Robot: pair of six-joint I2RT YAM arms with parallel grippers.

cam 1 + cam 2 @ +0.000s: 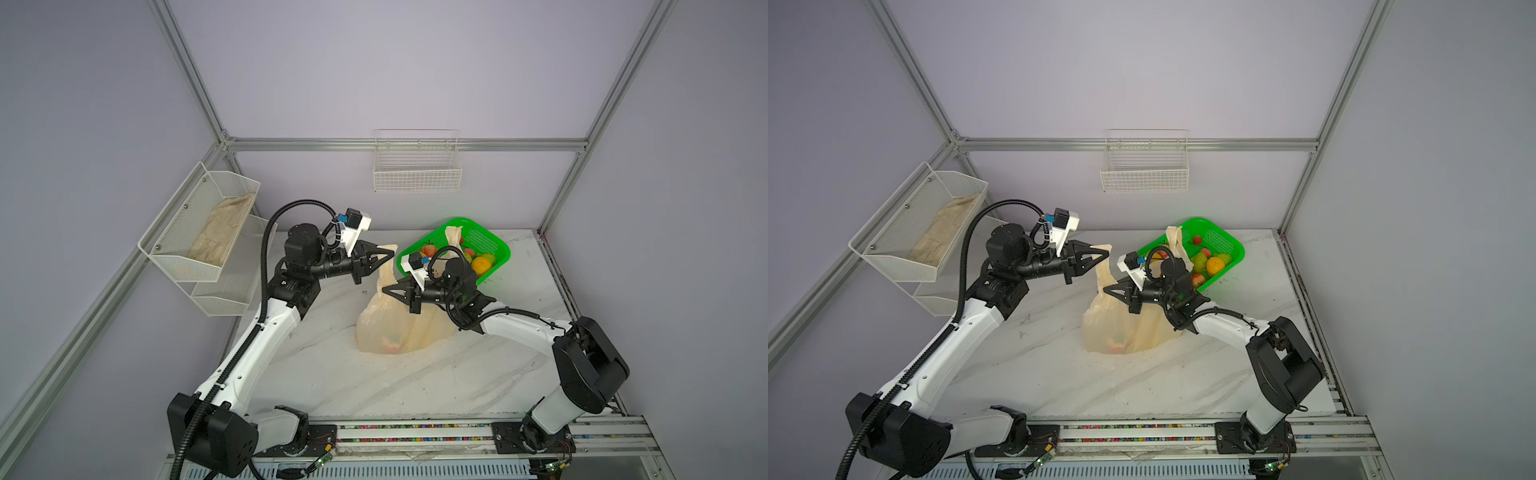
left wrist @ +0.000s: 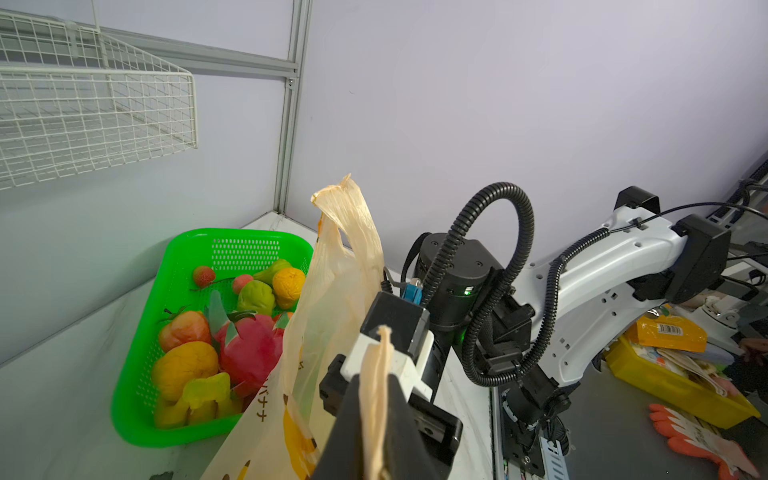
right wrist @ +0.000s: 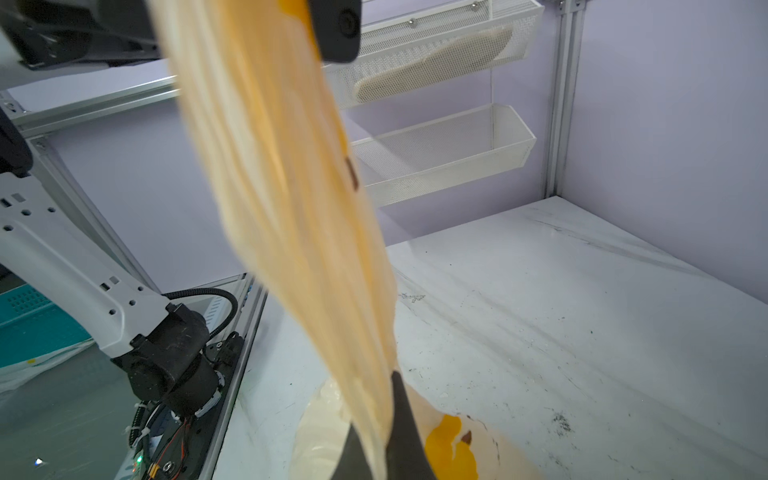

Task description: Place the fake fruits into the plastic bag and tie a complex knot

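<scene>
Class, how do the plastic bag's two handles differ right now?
The held handle is pinched by the left gripper at its top and the right gripper lower down; the free handle is unheld. The held handle is stretched taut; the free handle stands loose by the green basket. Both are cream strips of the plastic bag.

Inside the plastic bag (image 1: 374,328) the fake fruits (image 1: 390,344) are made out only as dim smudges. In the right wrist view its handle (image 3: 282,187) is blurred and cut off. The green basket (image 1: 478,239) is partly hidden by the right arm (image 1: 457,270).
</scene>
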